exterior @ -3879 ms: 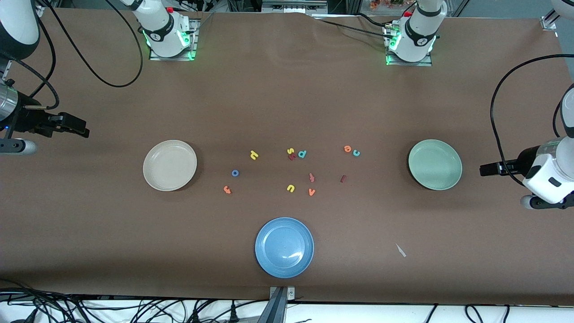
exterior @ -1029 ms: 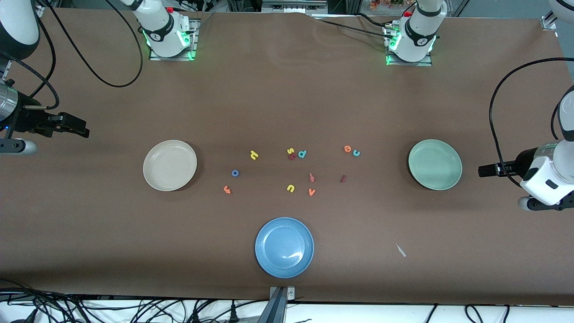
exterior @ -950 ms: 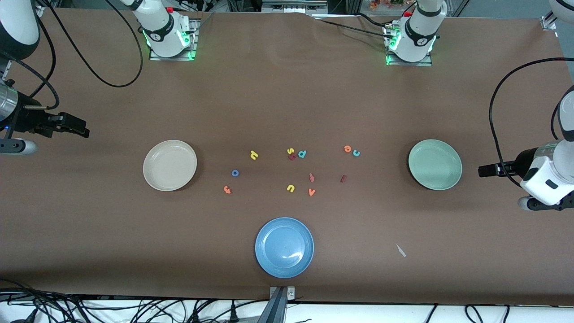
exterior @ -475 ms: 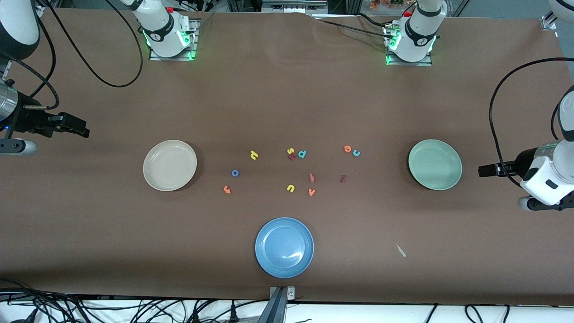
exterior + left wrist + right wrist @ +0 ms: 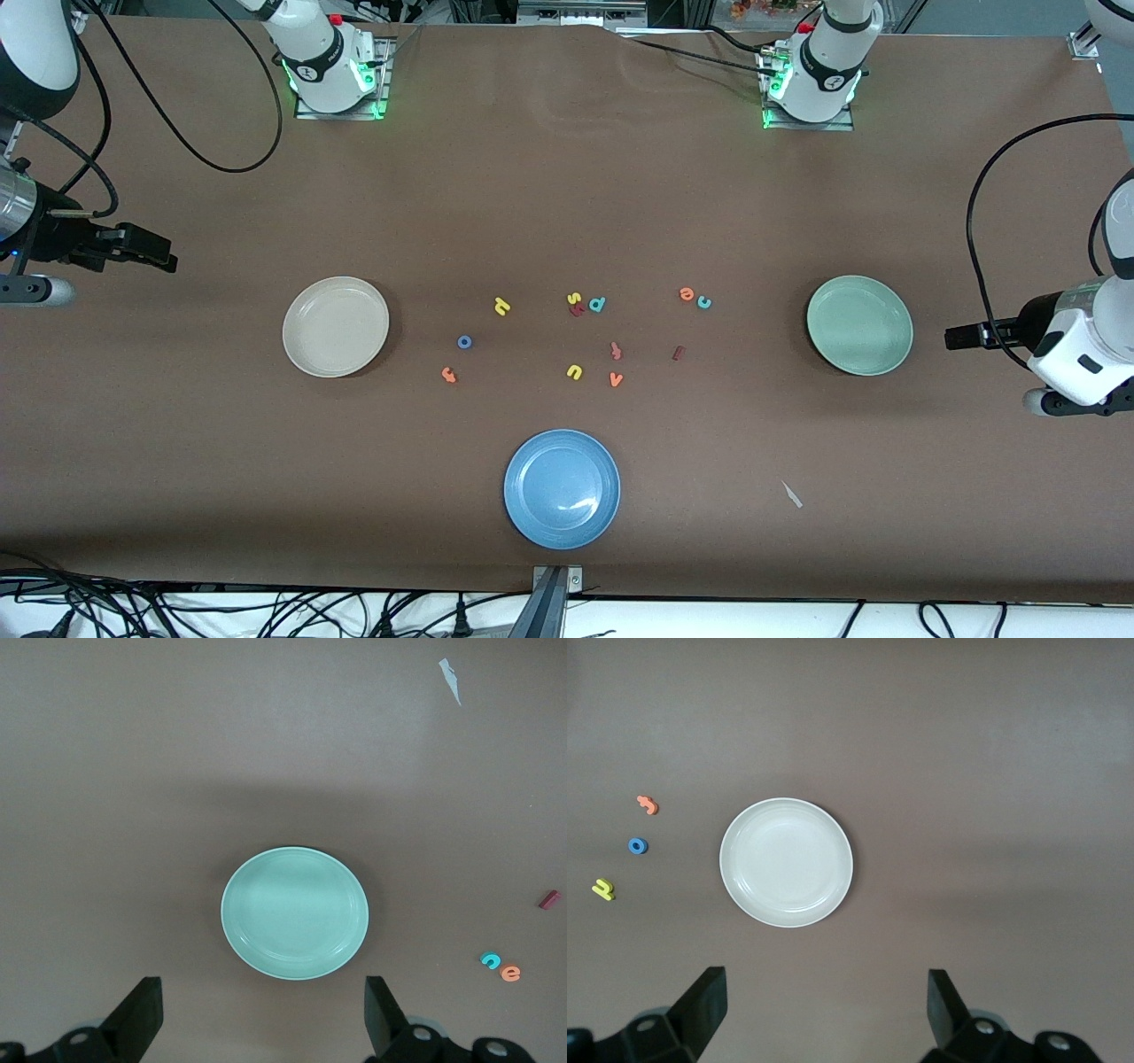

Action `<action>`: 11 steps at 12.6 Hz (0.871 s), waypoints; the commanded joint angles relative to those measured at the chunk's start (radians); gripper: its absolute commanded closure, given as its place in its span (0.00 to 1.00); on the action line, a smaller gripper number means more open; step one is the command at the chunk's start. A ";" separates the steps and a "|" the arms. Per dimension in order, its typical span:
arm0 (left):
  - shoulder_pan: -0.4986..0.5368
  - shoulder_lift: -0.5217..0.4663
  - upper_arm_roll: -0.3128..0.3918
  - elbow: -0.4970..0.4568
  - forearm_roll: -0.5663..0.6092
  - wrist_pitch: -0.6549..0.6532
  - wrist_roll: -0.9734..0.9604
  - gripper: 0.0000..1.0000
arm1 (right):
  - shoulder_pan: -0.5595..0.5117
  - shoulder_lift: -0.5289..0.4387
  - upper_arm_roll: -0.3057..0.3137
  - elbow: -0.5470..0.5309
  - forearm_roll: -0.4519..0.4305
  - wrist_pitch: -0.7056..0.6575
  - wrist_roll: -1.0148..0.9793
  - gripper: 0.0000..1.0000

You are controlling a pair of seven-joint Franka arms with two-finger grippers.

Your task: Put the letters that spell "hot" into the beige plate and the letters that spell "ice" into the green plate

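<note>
Front view: beige plate (image 5: 335,326) and green plate (image 5: 859,324) sit empty at opposite table ends, the hot letters (image 5: 464,341) and ice letters (image 5: 694,299) scattered between them (none plated yet). Left gripper (image 5: 261,1010) and right gripper (image 5: 824,1005) hang wide open, holding nothing.

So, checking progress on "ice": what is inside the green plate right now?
Nothing: the green plate shows only its bare mint surface, fully uncovered in both views. The teal c, orange e and dark red i lie on the table.
</note>
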 commanded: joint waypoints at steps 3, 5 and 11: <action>0.004 0.003 0.000 0.012 -0.008 0.000 0.021 0.00 | -0.007 0.008 0.006 0.020 0.007 -0.006 0.003 0.00; 0.004 0.003 -0.001 0.012 -0.008 0.000 0.021 0.00 | -0.007 0.008 0.007 0.020 0.004 -0.006 0.003 0.00; 0.017 -0.004 0.003 -0.011 -0.007 0.059 0.130 0.04 | -0.007 0.006 0.006 0.021 0.050 -0.003 0.058 0.00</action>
